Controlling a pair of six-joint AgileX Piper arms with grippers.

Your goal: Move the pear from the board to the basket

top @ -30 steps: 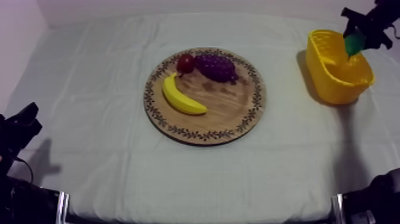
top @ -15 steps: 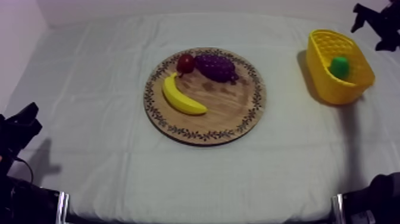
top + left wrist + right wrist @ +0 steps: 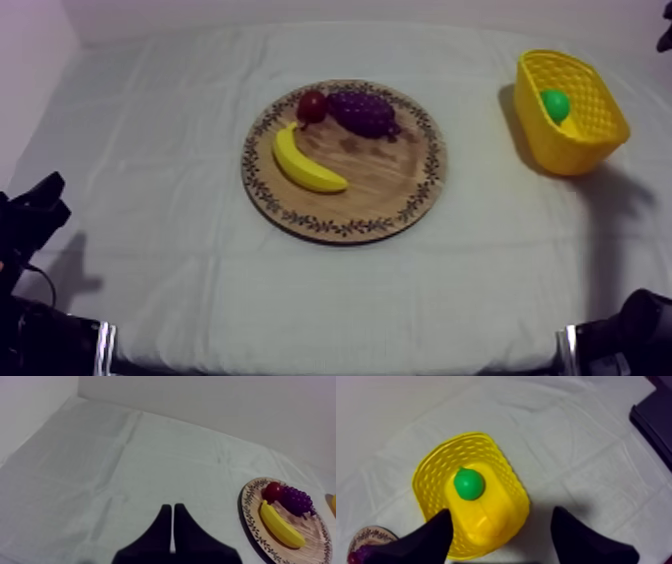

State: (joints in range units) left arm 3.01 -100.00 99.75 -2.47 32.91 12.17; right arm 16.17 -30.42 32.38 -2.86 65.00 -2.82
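Our right jaws hang wide apart and empty high up to the right of the yellow basket (image 3: pixel 436 466), because the pear (image 3: pixel 469 484) lies inside it. Our left jaws sit pressed together on nothing, unneeded.

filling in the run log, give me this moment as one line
green pear: inside yellow basket; right gripper: open, up and to the right of basket; left gripper: shut, empty; task: placed

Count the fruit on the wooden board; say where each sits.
3: banana on the left of the board, small red fruit at its far rim, bunch of grapes right beside that; none looks hidden.
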